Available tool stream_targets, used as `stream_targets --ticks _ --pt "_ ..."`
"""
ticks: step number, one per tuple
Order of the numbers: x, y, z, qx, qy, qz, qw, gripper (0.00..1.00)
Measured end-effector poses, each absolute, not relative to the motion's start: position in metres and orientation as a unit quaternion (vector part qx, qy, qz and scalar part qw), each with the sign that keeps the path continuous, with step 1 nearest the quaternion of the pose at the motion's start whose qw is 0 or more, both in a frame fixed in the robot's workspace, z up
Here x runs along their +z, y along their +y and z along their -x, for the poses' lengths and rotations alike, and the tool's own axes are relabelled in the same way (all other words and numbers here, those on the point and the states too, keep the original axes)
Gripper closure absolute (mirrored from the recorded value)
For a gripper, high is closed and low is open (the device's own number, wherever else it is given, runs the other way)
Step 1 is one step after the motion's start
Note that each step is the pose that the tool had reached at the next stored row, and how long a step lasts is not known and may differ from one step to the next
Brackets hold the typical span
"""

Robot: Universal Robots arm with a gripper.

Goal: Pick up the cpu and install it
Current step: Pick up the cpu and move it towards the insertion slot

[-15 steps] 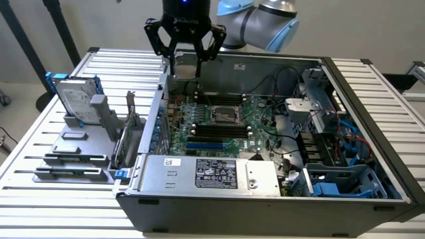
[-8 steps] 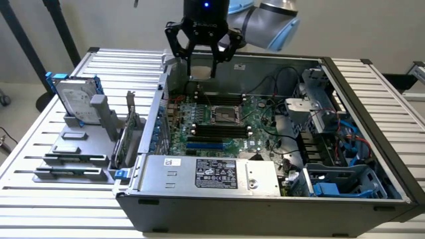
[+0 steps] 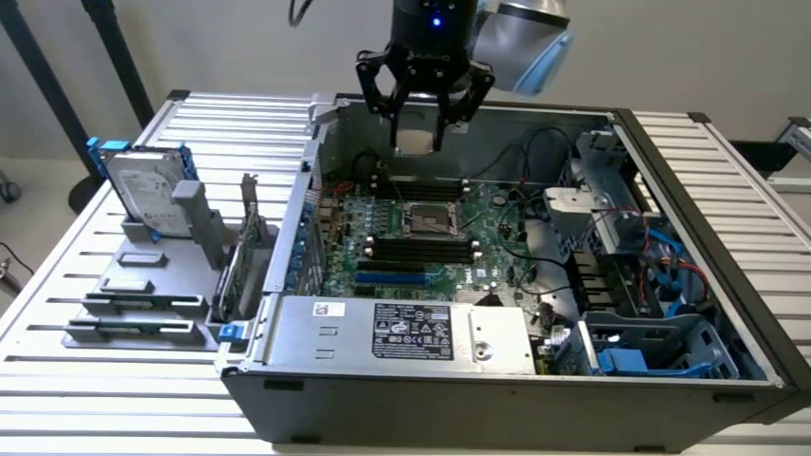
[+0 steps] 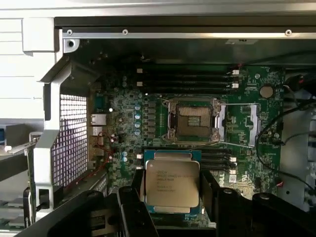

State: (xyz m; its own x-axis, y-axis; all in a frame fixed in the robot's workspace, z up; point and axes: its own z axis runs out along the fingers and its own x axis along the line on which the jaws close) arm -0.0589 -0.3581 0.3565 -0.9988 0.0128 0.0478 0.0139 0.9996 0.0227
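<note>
The cpu point(image 3: 416, 144) is being grasped at two opposite edges by the gripper point(image 3: 421, 123), in the upper centre of the exterior view, above the open computer case point(image 3: 507, 385). In the wrist view the cpu point(image 4: 172, 183) is being held silver top up over the motherboard point(image 4: 123, 123), near the open socket point(image 4: 193, 121) and apart from it. A hard drive point(image 3: 137, 185) is standing upright on the surface point(image 3: 51, 385) at the exterior view's left.
</note>
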Motion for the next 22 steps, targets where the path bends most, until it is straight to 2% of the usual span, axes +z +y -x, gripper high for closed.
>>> stream_targets --ticks 5,22 --pt "0.347 -0.351 0.042 -0.012 -1.0 0.007 0.024 0.45" --pt "0.316 -0.335 0.037 -0.012 -1.0 0.007 0.024 0.45"
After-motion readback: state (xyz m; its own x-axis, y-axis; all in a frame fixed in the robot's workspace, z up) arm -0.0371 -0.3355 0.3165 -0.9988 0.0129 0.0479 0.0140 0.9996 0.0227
